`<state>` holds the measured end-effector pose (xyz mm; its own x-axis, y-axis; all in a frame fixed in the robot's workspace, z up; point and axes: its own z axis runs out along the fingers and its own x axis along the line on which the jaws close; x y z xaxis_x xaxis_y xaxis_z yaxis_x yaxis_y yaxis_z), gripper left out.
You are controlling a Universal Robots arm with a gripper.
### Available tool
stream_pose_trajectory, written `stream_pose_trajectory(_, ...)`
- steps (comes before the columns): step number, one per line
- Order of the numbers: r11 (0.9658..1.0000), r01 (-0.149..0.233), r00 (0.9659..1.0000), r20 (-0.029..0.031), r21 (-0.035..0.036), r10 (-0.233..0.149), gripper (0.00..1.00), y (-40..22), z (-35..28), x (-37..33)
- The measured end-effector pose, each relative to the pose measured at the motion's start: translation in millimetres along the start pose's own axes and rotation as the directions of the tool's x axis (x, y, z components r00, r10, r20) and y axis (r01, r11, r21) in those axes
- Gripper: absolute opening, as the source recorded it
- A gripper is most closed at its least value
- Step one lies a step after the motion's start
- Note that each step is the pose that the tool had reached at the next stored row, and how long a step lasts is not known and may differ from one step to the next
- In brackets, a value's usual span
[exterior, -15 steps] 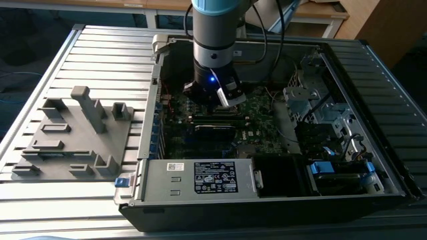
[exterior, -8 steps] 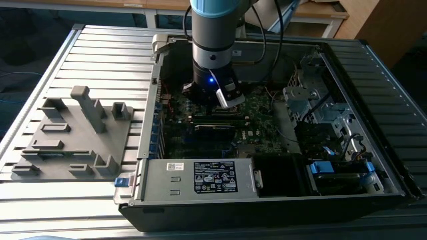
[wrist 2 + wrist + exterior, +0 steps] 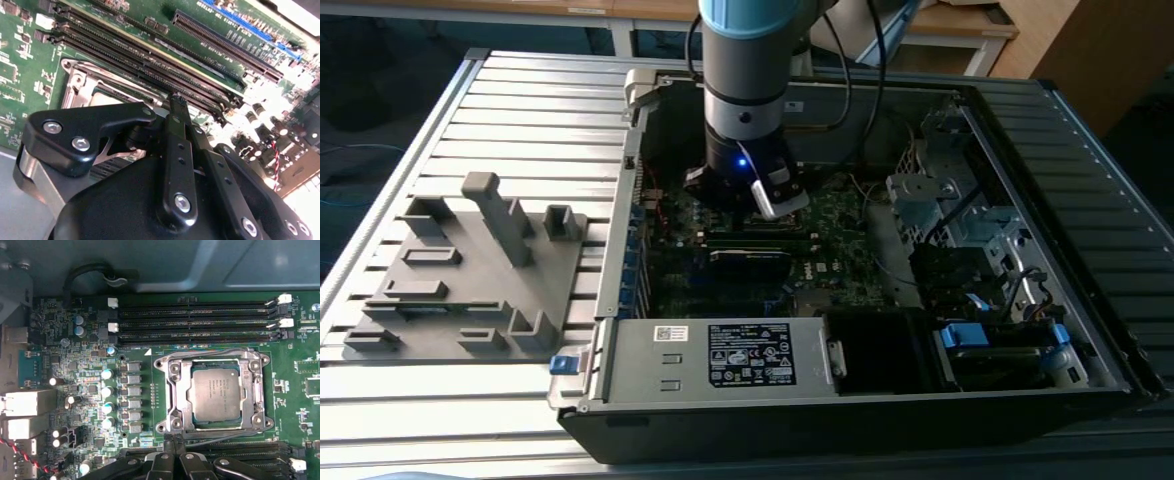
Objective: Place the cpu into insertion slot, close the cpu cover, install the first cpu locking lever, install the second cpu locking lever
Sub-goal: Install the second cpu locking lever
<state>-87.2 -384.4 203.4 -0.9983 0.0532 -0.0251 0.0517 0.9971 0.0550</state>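
Note:
The cpu, a grey square chip, lies in the insertion slot on the green motherboard. The silvery cpu cover lies flat around the chip, which shows through its opening. Thin lever rods run along the socket's edges; I cannot tell whether they are latched. My gripper is shut with nothing between its fingers, its tip right at one corner of the socket frame. In the second wrist view the black gripper points at the socket's edge beside the cpu cover. In the exterior view the gripper is down inside the computer case.
Long black memory slots run along both sides of the socket. Capacitors and rear ports stand nearby. The case walls, drive cages and power supply hem in the arm. A grey fixture plate lies outside at the exterior view's left.

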Motion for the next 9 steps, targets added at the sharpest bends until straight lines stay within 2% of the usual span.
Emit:
stream_pose_trajectory(1,1.0000,0.000,1.0000,0.0000,-0.0010,0.000,0.11,0.0,0.3,0.4)
stream_pose_trajectory(4,0.9999,-0.001,1.0000,-0.0008,-0.0162,0.001,0.11,-0.1,0.9,1.3)
stream_pose_trajectory(7,0.9997,-0.001,1.0000,-0.0012,-0.0249,0.001,0.11,-0.1,1.6,1.8)
stream_pose_trajectory(9,0.9996,-0.001,1.0000,-0.0012,-0.0273,0.001,0.11,-0.1,2.1,1.8)
